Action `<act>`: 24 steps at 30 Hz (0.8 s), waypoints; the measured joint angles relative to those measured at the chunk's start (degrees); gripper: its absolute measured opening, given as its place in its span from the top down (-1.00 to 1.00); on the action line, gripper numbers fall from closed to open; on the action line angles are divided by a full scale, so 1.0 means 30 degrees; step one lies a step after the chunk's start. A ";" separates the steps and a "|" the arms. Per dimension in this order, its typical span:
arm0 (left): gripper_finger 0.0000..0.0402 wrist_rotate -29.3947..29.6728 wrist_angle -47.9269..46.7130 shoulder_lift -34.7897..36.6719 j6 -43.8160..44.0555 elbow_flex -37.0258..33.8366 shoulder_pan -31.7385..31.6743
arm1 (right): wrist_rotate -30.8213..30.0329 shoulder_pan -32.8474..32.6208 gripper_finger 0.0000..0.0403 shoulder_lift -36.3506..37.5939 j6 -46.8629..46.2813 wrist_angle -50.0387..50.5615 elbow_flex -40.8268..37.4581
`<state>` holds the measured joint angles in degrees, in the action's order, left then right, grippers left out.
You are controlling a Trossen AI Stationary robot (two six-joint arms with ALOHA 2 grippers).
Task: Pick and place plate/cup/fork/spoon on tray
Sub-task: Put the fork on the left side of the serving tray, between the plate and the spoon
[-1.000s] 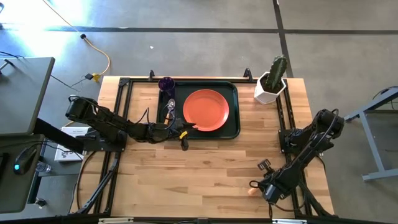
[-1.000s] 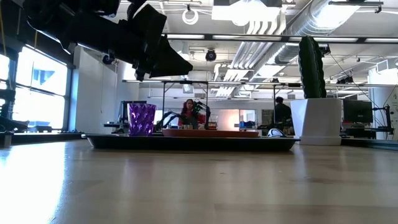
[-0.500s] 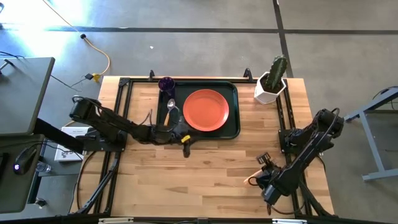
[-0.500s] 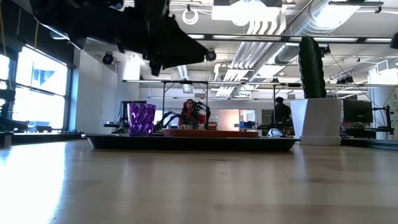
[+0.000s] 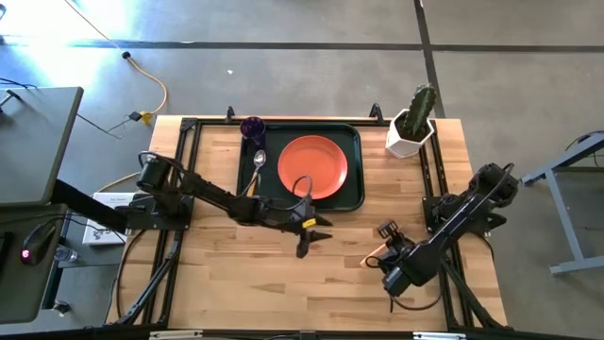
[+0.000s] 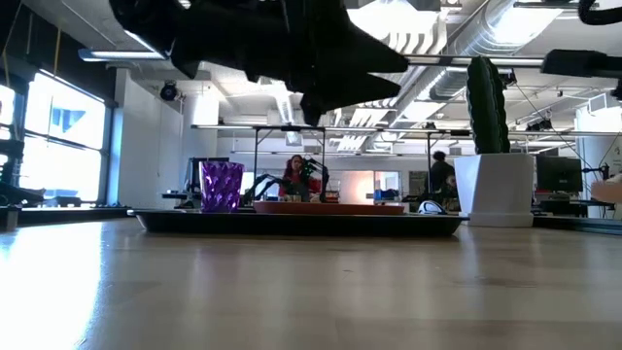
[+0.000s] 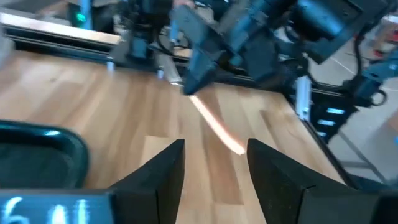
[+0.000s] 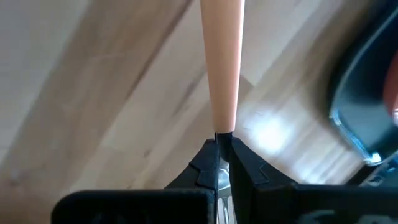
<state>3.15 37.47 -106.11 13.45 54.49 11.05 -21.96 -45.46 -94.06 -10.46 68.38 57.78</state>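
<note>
The dark green tray (image 5: 354, 194) lies at the table's far middle. On it are the orange-red plate (image 5: 312, 167), the spoon (image 5: 258, 165) left of the plate, and the purple cup (image 5: 252, 127) in the far left corner. My right gripper (image 5: 382, 263) is near the table's right front, shut on the fork (image 8: 222, 68). The fork's wooden handle sticks out ahead of the fingers and its tines are hidden. My left gripper (image 5: 311, 234) is open and empty, in front of the tray's near edge, facing the right gripper. My right gripper pinches the fork's metal end (image 8: 222, 144) between its two fingers, just behind the wooden handle. The fingers lie along the fork, and the handle (image 7: 214, 124) points on past the fingertips, slanting down toward the table's left. The fork is lifted clear of the table.
A white pot with a cactus (image 5: 412, 123) stands at the far right corner. Black frame rails run along the table's left (image 5: 179, 179) and right (image 5: 436, 179) sides. Bare wood lies between the tray and the near edge.
My left gripper has gone from the tray's near left corner toward the table's right and near edge, staying open. My right gripper has carried the fork up and toward the tray, away from the near edge. The spoon, plate and cup have stayed in place.
</note>
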 joint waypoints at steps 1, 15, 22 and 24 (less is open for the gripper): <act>0.17 -0.0325 -0.0245 -0.0186 0.0007 0.0351 0.0000 | -0.0174 0.0143 0.99 0.0000 0.0266 0.0000 0.0000; -0.01 -0.1788 -0.1628 -0.1287 0.1156 0.1661 -0.0347 | -0.3894 0.1949 0.99 0.0015 0.4849 0.0051 0.1107; -0.12 -0.3065 -0.0164 -0.1773 0.2287 0.1631 -0.0491 | -0.4359 0.3216 0.99 0.0044 0.6746 -0.1165 0.2670; -0.14 -0.3107 0.0064 -0.1865 0.2555 0.1699 -0.0623 | -0.4582 0.3542 0.99 0.0044 0.7464 -0.1527 0.2800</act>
<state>-6.17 37.67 -111.70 21.12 59.59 9.18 -35.70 -34.83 -93.93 11.93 63.80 66.18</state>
